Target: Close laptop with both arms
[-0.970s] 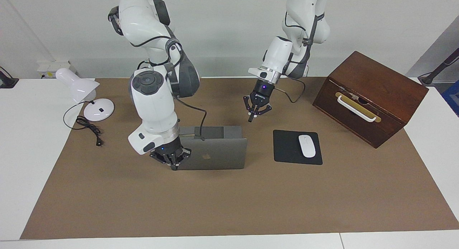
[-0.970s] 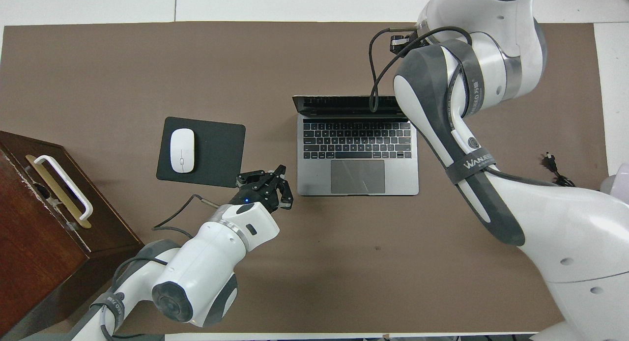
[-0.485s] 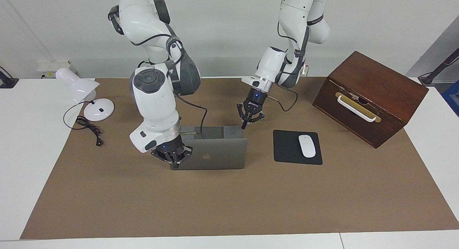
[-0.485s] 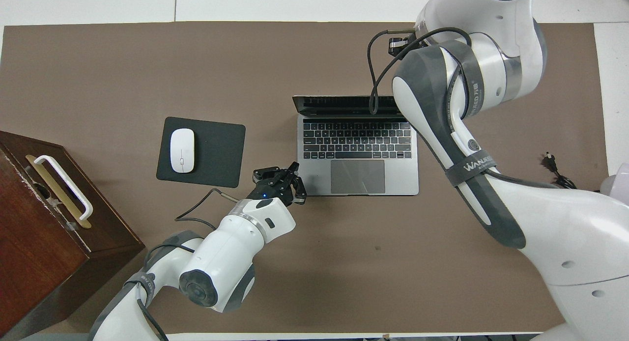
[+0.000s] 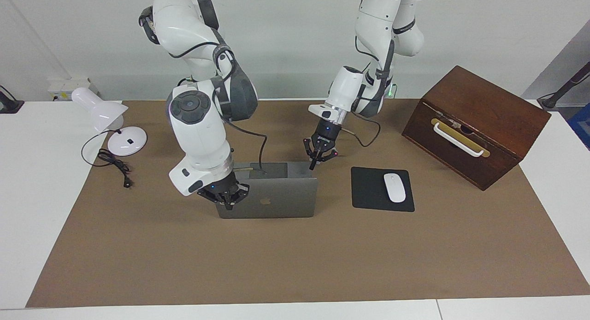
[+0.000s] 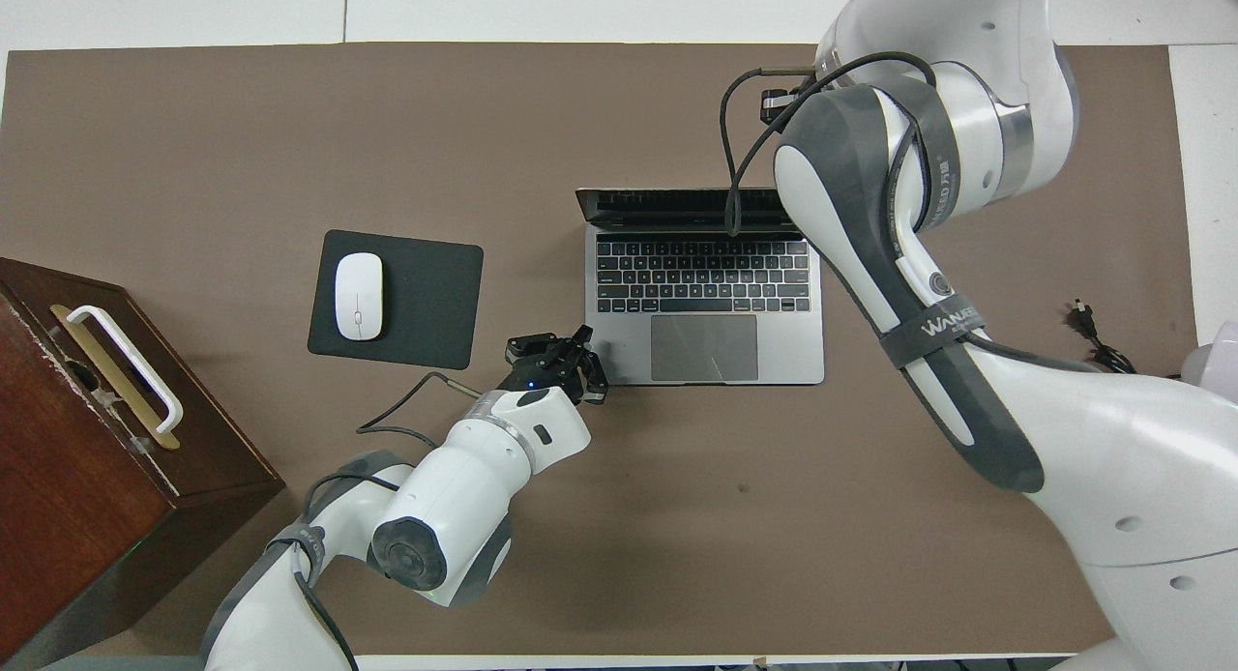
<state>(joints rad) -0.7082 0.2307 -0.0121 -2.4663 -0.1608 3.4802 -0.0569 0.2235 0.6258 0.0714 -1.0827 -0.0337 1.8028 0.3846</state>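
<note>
- The laptop (image 5: 276,198) stands open in the middle of the brown table mat (image 5: 295,264), its lid upright with the apple logo turned away from the robots, and its keyboard (image 6: 702,276) and trackpad (image 6: 704,347) facing them.
- The right gripper (image 5: 224,203) is at the lid's corner toward the right arm's end of the table, on the logo side; its fingertips are pressed together and grasp nothing, and whether they touch the lid cannot be told.
- In the overhead view the right arm (image 6: 928,265) crosses over that end of the laptop and hides its gripper.
- The left gripper (image 5: 315,162) is low over the base's corner nearest the robots toward the left arm's end of the table, fingertips together and holding nothing.
- In the overhead view the left gripper (image 6: 580,347) overlaps that same corner, just beside the trackpad.
- A black mouse pad (image 5: 368,191) lies beside the laptop, toward the left arm's end of the table, apart from it, with a white mouse (image 5: 394,187) on it.
- A dark wooden box (image 5: 479,121) with a white handle (image 5: 456,140) sits near the mat's corner at the left arm's end, nearer to the robots than the mouse pad.
- A white desk lamp (image 5: 103,115) with a black cord (image 5: 113,163) stands at the right arm's end of the table.
</note>
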